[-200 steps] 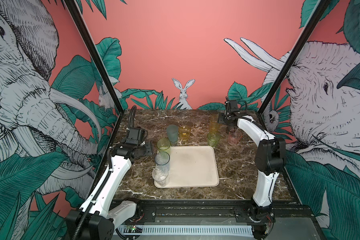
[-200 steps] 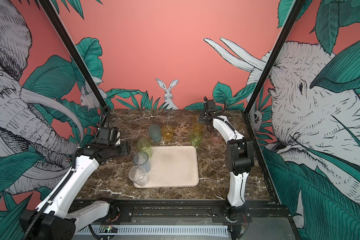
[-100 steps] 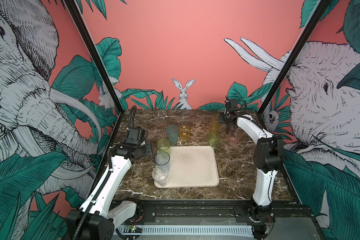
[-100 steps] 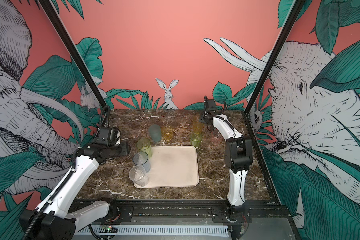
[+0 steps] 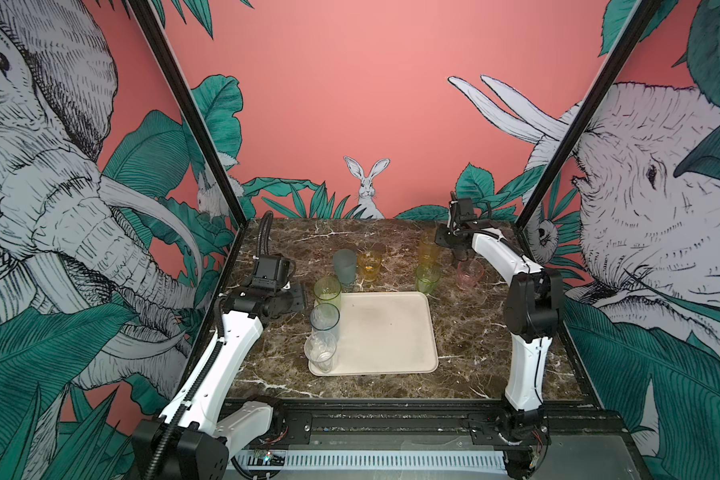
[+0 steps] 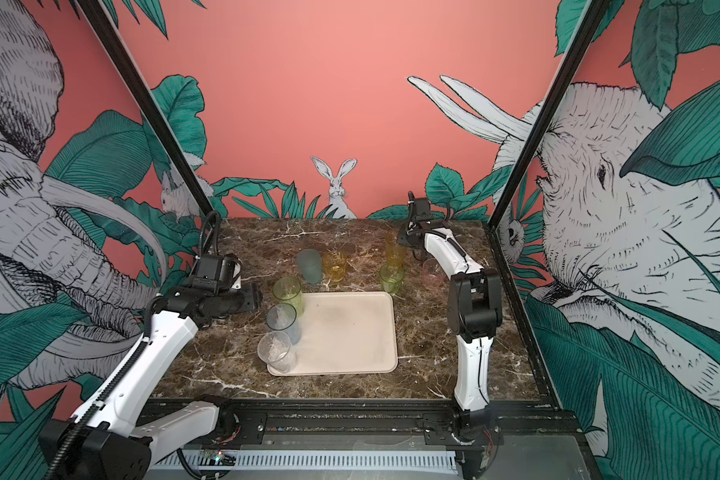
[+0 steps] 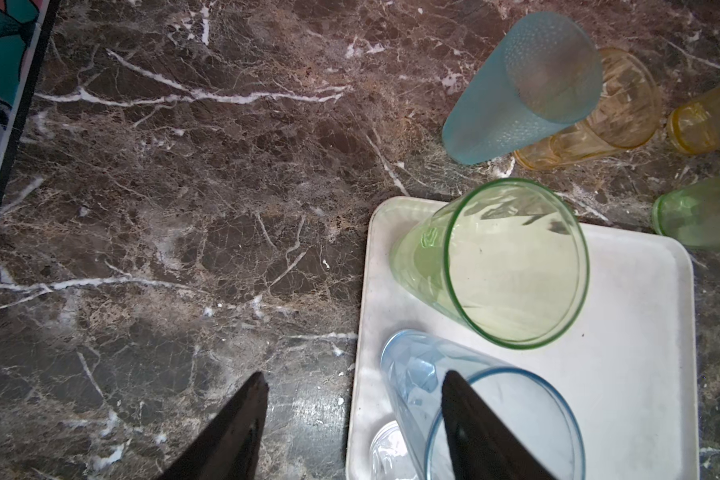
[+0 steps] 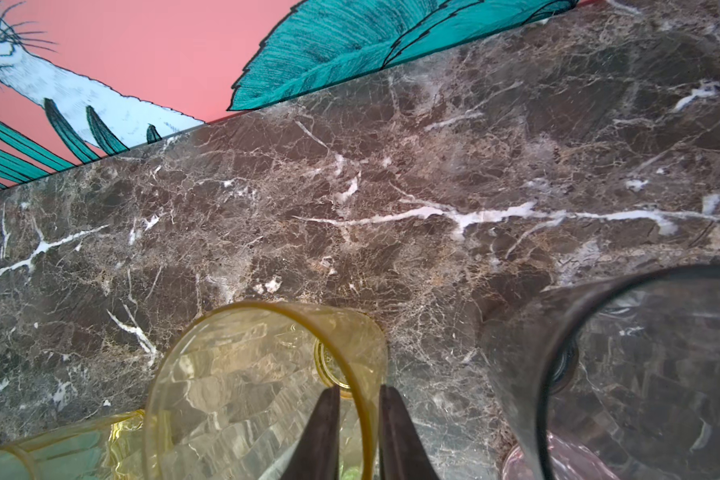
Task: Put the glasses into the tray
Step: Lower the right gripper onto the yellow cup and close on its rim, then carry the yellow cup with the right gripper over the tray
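Glasses are found in two groups on the counter. Three are lined up inside the left rim of the tray, which lies near the counter's middle: a yellow-green glass at the tray's far left corner, a pale blue glass midway and a clear glass at its near left corner. The rest are set between the tray and the counter's far edge: a frosted teal glass, a short amber glass, a short green glass, a pink glass and a tall amber glass. The right tool is drawn narrow on the tall amber glass's wall, one finger inside the rim and one outside. A smoky grey glass is seen just beside it. The left tool is held wide and empty over the counter at the tray's left rim.
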Action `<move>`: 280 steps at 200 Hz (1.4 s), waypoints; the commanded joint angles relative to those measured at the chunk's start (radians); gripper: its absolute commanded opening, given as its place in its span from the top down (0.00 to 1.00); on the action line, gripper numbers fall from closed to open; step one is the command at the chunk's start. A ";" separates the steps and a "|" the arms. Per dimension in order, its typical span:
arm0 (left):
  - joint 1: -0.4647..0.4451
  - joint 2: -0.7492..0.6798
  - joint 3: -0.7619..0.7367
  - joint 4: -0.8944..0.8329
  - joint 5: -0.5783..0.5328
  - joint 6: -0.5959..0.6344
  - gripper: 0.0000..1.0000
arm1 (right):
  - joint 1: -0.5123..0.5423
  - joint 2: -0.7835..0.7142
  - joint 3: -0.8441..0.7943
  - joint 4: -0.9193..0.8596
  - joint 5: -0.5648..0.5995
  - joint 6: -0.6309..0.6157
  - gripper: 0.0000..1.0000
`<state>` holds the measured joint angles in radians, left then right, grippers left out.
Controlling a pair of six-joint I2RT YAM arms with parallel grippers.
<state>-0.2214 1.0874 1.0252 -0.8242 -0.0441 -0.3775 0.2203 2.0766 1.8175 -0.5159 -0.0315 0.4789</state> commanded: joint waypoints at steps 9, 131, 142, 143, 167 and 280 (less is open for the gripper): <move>0.007 0.001 0.007 -0.005 0.005 -0.011 0.32 | -0.004 0.028 0.031 -0.012 -0.008 -0.013 0.83; 0.006 -0.006 -0.009 -0.012 -0.002 -0.010 0.32 | -0.004 0.023 0.105 -0.070 -0.039 -0.025 1.00; 0.006 -0.009 -0.011 -0.013 -0.005 -0.011 0.32 | -0.005 0.018 0.124 -0.091 -0.049 -0.026 1.00; 0.006 -0.009 -0.011 -0.013 -0.005 -0.011 0.32 | -0.004 0.017 0.126 -0.094 -0.050 -0.026 1.00; 0.008 -0.009 -0.013 -0.011 -0.008 -0.011 0.32 | -0.004 -0.005 0.157 -0.121 -0.084 -0.029 1.00; 0.006 -0.002 -0.013 0.000 -0.008 -0.013 0.32 | 0.075 -0.274 0.106 -0.273 -0.088 -0.095 1.00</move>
<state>-0.2214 1.0927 1.0252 -0.8242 -0.0448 -0.3782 0.2665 1.8851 1.9453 -0.7544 -0.1299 0.4141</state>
